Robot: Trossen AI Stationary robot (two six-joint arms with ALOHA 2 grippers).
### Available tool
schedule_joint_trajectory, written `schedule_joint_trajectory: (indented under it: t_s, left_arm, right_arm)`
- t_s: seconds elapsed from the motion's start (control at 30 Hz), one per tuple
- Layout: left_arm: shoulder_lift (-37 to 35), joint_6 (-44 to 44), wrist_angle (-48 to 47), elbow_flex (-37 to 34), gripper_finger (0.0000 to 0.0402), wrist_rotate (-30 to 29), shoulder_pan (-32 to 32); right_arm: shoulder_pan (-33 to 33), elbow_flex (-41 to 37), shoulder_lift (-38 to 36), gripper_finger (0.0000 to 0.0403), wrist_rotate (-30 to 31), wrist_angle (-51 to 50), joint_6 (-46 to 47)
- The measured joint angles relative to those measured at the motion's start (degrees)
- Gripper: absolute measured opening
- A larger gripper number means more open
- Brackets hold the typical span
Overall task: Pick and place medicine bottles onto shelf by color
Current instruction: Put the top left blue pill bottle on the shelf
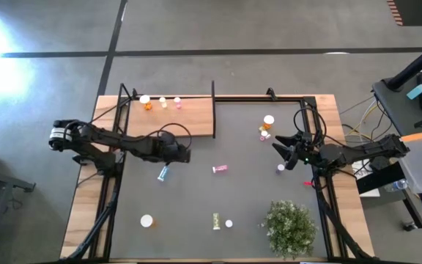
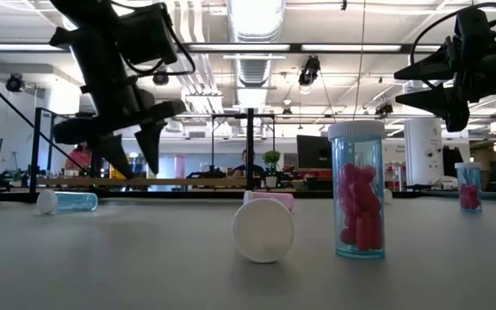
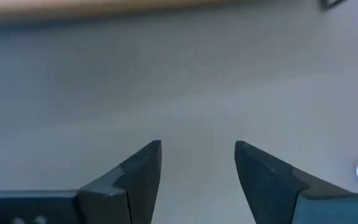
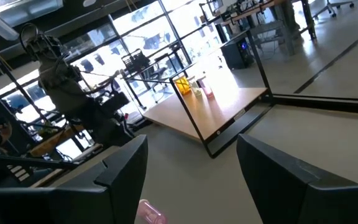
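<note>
The wooden shelf lies at the table's far left with three small bottles standing on it; it also shows in the right wrist view. A blue bottle and a pink bottle lie on their sides on the mat. An orange bottle, a yellow-green bottle and a clear-blue bottle of pink pills are near the front. More bottles are at the far right. My left gripper hangs open above the mat, just beyond the blue bottle. My right gripper is open in the air near a small bottle.
A green bushy plant stands at the front right. Thin black posts and rails rise around the shelf and along the table's far edge. The dark mat has bare room in its middle.
</note>
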Motion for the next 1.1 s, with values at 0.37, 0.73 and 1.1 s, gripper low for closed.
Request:
schedule_joint_trajectory:
  t_s: [0.37,0.73,1.1]
  left_arm:
    - [0.00,-4.57,-8.45,2.05,0.0187,15.86,0.00]
    - [0.00,-4.52,-15.31,1.78,0.0187,24.99,-0.11]
    - [2.99,-3.88,-15.57,0.69,0.0187,30.08,-0.13]
  right_arm:
    - [0.01,0.00,0.00,0.0237,0.00,0.00,0.01]
    - [0.01,0.00,0.00,0.0237,0.00,0.00,0.01]
    - [-0.01,0.00,0.00,0.0237,0.00,0.00,0.01]
